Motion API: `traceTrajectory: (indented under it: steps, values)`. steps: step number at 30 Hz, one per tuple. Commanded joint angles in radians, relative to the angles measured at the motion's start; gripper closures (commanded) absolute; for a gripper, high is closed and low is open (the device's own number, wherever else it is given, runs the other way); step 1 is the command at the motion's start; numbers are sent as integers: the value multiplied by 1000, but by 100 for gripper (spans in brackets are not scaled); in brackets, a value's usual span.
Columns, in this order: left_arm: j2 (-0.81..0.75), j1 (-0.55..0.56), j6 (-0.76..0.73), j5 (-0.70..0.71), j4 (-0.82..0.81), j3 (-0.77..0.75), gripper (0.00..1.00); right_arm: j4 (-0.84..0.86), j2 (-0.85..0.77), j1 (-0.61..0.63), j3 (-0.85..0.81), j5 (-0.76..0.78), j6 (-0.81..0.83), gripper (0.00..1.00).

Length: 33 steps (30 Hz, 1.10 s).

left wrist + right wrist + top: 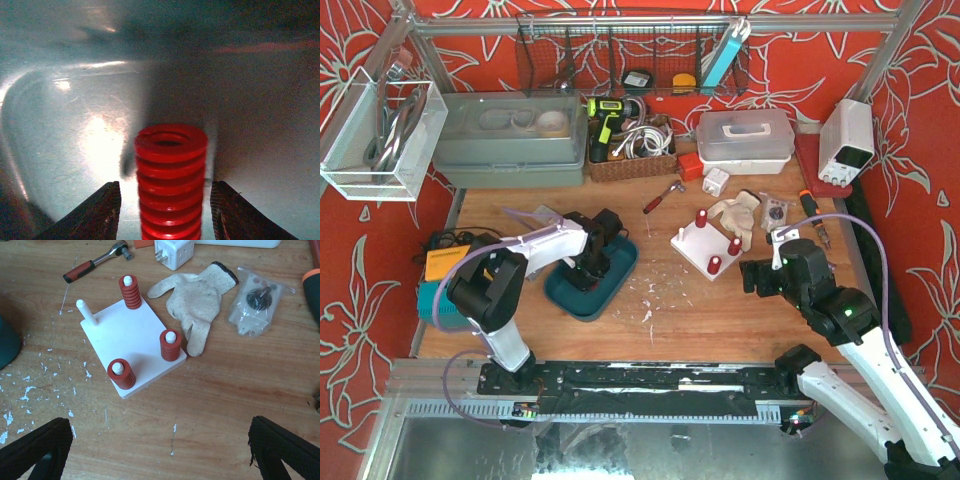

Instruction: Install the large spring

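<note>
We see the left gripper (pixel 592 262) down inside the teal tray (pixel 582 303) on the left part of the desk (pixel 720 310). In its wrist view the large red spring (pixel 171 175) lies on its side on the tray floor between the two fingers (pixel 95 215). The jaws are partly open around it. We make out a narrow gap on the left side of the spring, while the right finger sits just beside the coils; we cannot tell whether it touches.

The right gripper (pixel 159 440) hangs over the desk on the right with its jaws spread wide and nothing between them. Just beyond it lies the white board (pixel 127 335) with four pegs. Three of them carry smaller red springs (pixel 120 374), and the far-left peg (pixel 86 311) is bare. A worn glove (pixel 200 295) lies touching the board's right edge, with a clear bag of small parts (pixel 255 307) further right. A ratchet (pixel 95 261) and a white plug (pixel 172 252) rest on the far side of the board.
</note>
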<state>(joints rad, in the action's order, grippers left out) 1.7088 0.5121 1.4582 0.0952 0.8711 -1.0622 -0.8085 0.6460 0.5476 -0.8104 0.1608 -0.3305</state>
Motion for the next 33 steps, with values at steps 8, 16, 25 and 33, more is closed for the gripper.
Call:
traceTrajectory:
  steps: [8, 16, 25, 33]
  values:
    - [6, 9, -26, -5, -19, 29, 59, -16, 5, -3, -11, 22, 6, 3]
    - [-104, 14, -78, 44, -19, 38, 84, -16, 52, -3, -49, -15, -17, 3]
    - [-359, 22, -403, 67, -256, 57, 94, -98, 297, -3, -229, -91, -58, 5]
    - [-591, 76, -952, -56, -669, 209, 99, -166, 561, -3, -496, -312, -55, 11]
